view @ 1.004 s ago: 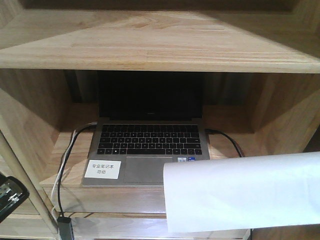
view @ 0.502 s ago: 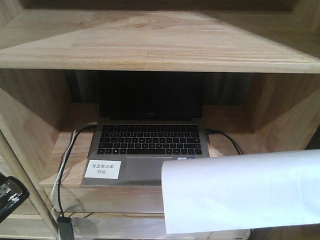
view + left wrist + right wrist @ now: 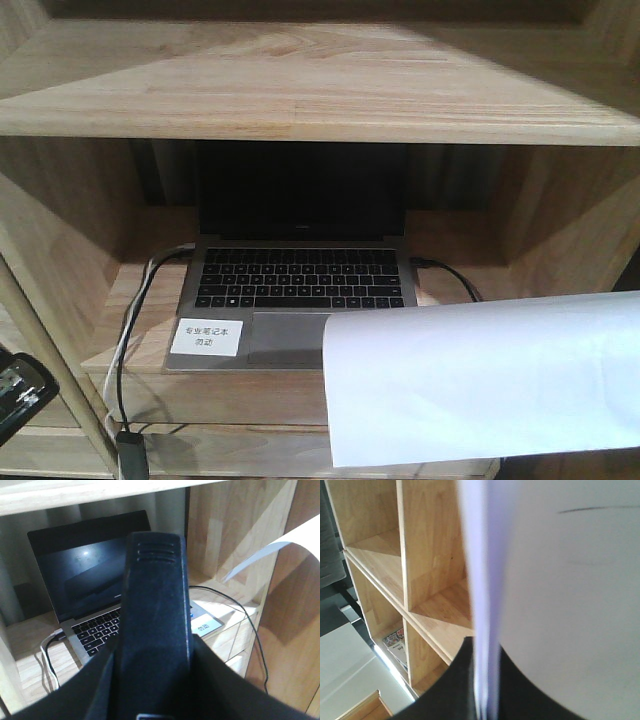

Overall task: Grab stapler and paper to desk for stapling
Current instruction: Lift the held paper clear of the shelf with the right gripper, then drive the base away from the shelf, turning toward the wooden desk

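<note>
The black stapler (image 3: 155, 605) fills the middle of the left wrist view, pointing away toward the laptop, and my left gripper (image 3: 155, 667) is shut on it, with dark fingers (image 3: 92, 685) against both sides. In the front view its silver-lined end (image 3: 20, 392) shows at the bottom left edge. The white paper (image 3: 480, 385) hangs at the lower right of the front view, covering the laptop's right corner. My right gripper (image 3: 485, 680) is shut on the paper's edge (image 3: 570, 580), and the sheet curls above it. The curled edge of the paper (image 3: 280, 545) also shows in the left wrist view. The desk is out of view.
An open grey laptop (image 3: 300, 290) with a white label (image 3: 205, 338) sits in a light-wood shelf compartment (image 3: 320, 90). Cables (image 3: 125, 340) trail off its left side and another cable (image 3: 455, 280) off its right. Shelf dividers (image 3: 405, 555) and magazines (image 3: 395, 640) show in the right wrist view.
The paper has risen a little and shifted slightly left over the laptop. The stapler at the left edge has barely moved.
</note>
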`<state>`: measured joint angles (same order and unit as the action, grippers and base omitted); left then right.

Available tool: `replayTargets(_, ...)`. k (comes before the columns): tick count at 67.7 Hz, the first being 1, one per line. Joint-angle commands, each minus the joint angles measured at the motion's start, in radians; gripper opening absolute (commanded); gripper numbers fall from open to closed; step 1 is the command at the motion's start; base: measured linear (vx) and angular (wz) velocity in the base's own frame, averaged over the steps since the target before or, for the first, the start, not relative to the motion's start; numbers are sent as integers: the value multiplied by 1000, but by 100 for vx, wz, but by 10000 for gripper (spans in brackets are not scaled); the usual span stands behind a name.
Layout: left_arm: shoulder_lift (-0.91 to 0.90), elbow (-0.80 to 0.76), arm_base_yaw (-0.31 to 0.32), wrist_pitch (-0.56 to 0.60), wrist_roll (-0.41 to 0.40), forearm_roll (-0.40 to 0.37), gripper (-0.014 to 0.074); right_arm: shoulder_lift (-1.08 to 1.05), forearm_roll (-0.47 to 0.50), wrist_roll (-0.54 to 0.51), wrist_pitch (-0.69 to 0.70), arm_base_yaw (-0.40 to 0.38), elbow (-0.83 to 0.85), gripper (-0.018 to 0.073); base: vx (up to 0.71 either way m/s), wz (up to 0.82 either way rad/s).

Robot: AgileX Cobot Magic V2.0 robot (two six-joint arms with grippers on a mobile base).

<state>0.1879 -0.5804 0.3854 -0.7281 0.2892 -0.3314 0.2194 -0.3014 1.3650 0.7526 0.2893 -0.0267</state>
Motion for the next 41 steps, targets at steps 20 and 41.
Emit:
replayTargets(20,13,-29,4,123,-6,-28,-6,8,3,-14,54,-1,-4,-3,-8,-3)
replayTargets(41,13,-29,4,123,-6,-28,-6,8,3,-14,53,-1,-4,-3,-17,-2)
